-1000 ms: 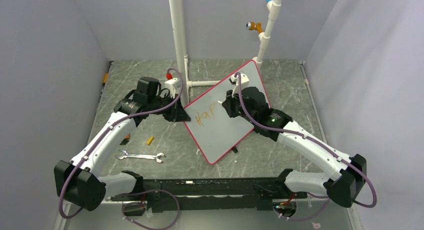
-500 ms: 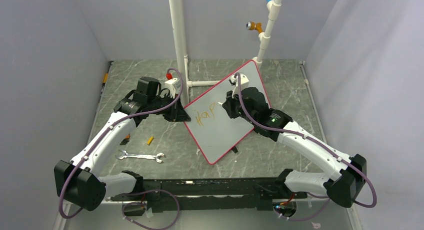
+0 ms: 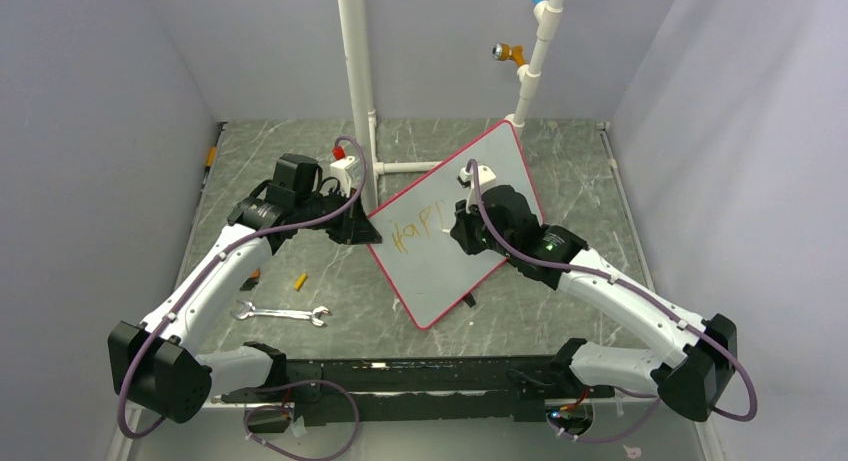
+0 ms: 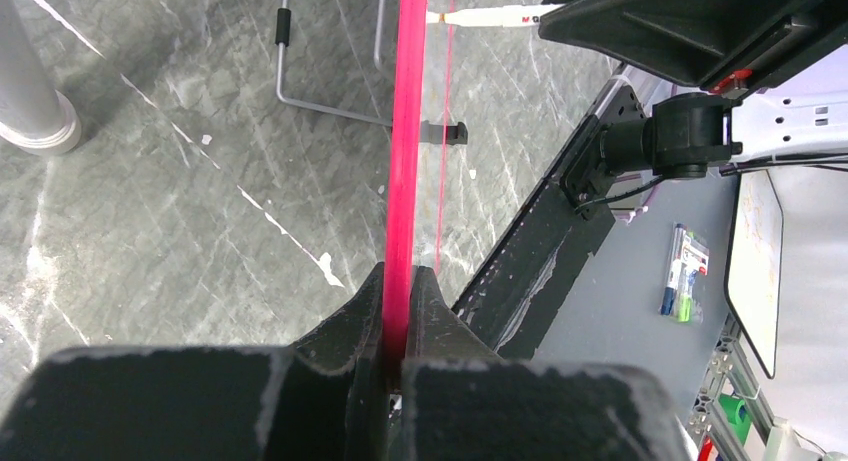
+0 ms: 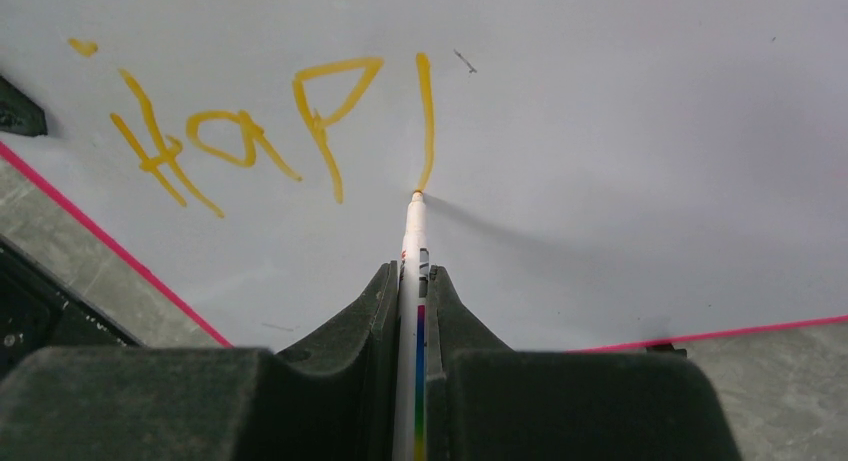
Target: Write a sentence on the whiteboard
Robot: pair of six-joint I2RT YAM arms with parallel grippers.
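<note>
The whiteboard (image 3: 440, 271), white with a red-pink frame, lies angled in the middle of the table. My left gripper (image 3: 372, 233) is shut on its left edge; the left wrist view shows the jaws (image 4: 408, 276) pinching the red frame (image 4: 405, 131). My right gripper (image 3: 460, 226) hovers over the board, shut on a white marker (image 5: 411, 241) with a rainbow stripe. The marker's tip touches the board (image 5: 600, 131) at the bottom of a fresh vertical stroke. The sentence (image 5: 250, 131) reads "HaP" plus that stroke in orange-yellow, and it shows in the top view as well (image 3: 415, 226).
A silver wrench (image 3: 283, 313) and a small yellow piece (image 3: 299, 280) lie near the left arm. A white pipe post (image 3: 357, 81) stands behind the board, a small white box (image 3: 344, 168) beside it. The board's wire stand (image 4: 330, 101) shows underneath.
My right gripper has drawn the marker toward the near side, adding a vertical stroke after "HaP". The left gripper and the board have not moved.
</note>
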